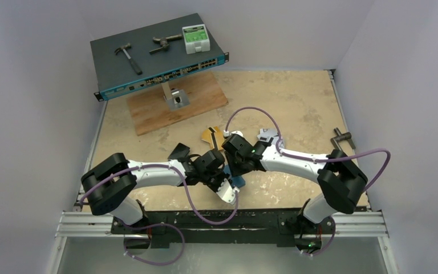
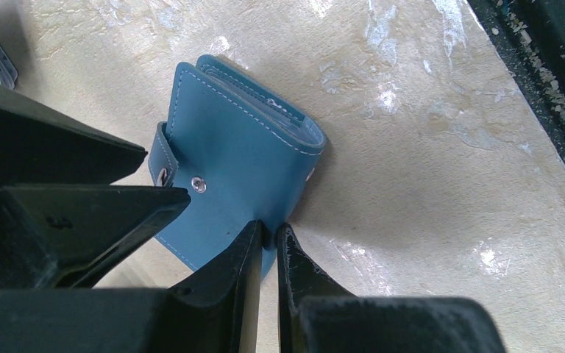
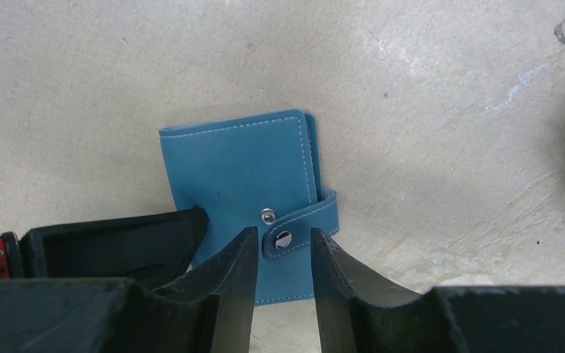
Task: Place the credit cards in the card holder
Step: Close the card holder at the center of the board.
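Note:
The teal-blue card holder [image 2: 243, 147] lies folded on the table, its snap strap undone. My left gripper [image 2: 268, 232] is shut on the holder's left edge. My right gripper [image 3: 283, 239] is open, its fingers on either side of the strap's snap tab on the holder [image 3: 235, 162]. In the top view both grippers meet over the holder [image 1: 240, 182]. A gold-orange card [image 1: 209, 136], a silver-grey card [image 1: 268, 137] and a black card [image 1: 178, 152] lie on the table just beyond the arms.
A wooden board [image 1: 148, 111] at the back left carries a stand with a tilted network switch [image 1: 159, 60], with a hammer, a clamp and a white box on it. A metal tool [image 1: 342, 138] lies at the right. The table's front edge [image 2: 544, 95] is close.

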